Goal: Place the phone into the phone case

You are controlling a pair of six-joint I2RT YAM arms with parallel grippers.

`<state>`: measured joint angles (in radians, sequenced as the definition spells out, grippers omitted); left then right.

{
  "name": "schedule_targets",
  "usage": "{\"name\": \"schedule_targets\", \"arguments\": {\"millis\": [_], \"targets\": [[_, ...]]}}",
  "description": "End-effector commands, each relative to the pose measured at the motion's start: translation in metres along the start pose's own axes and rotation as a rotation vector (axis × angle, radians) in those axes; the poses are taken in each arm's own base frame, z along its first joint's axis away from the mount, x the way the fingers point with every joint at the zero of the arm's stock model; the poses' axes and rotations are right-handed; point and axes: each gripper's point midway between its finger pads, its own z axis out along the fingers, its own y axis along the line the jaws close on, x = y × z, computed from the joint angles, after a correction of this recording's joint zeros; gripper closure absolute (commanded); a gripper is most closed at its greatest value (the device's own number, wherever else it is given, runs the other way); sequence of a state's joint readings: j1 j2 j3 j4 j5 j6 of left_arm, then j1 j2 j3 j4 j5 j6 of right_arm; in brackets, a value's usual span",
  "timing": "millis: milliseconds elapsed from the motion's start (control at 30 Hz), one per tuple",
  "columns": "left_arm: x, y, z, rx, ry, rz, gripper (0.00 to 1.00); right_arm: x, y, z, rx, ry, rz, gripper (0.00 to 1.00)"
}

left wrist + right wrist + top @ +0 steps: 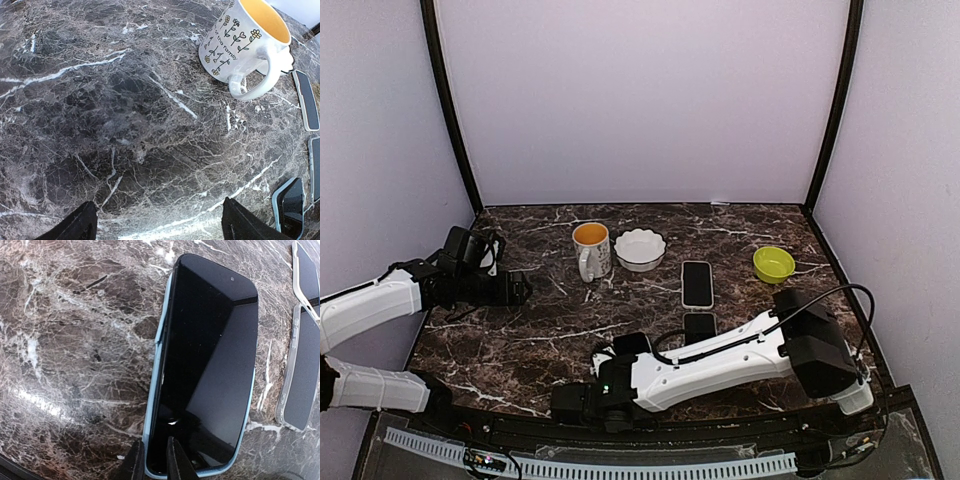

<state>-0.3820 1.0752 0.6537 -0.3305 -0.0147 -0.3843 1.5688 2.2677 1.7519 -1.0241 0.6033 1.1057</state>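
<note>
A: Well, what do we see at the right claw?

B: Its two fingers stand nearly together, one on each side of the phone's left long edge at the near end. We judge that they are not pinching it. The phone is a dark slab in a pale blue case, and its long axis runs straight away from the claw across the marble worktop.

A: And beyond the phone?

B: To its right, near but apart, lies a clear-rimmed dark piece that we take for another phone. Its long axis runs roughly parallel to the phone's. Past it sits a white-rimmed piece.

A: Where is the other arm?

B: The left claw is wide open and holds nothing. It is well apart, over bare marble on the left. So we judge that the coming move is a press of the phone down into its case, done by the right arm.
</note>
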Motion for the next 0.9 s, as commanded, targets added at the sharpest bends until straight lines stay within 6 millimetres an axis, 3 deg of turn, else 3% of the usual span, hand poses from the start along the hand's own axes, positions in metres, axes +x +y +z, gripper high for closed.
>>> {"name": "schedule_targets", "arguments": {"millis": [0,167,267,500,700,867], "targets": [[0.003,0.003,0.002,-0.005,0.002,0.010,0.12,0.027,-0.016,0.019,0.045,0.083,0.026,0.86],[0.002,0.009,0.002,-0.040,0.000,0.017,0.12,0.038,-0.016,0.028,0.022,0.118,0.059,0.88],[-0.002,0.010,-0.001,-0.048,-0.015,0.019,0.12,0.033,-0.017,0.027,0.018,0.114,0.068,0.88],[-0.006,0.009,-0.006,-0.040,-0.045,0.022,0.13,-0.015,-0.011,-0.009,-0.044,-0.008,0.087,0.80],[-0.003,0.004,-0.002,-0.014,-0.025,0.027,0.13,-0.056,-0.021,-0.046,-0.112,-0.131,0.169,0.76],[0.001,0.003,0.002,-0.008,0.006,0.028,0.13,-0.073,-0.040,-0.051,-0.160,-0.168,0.237,0.69]]}}
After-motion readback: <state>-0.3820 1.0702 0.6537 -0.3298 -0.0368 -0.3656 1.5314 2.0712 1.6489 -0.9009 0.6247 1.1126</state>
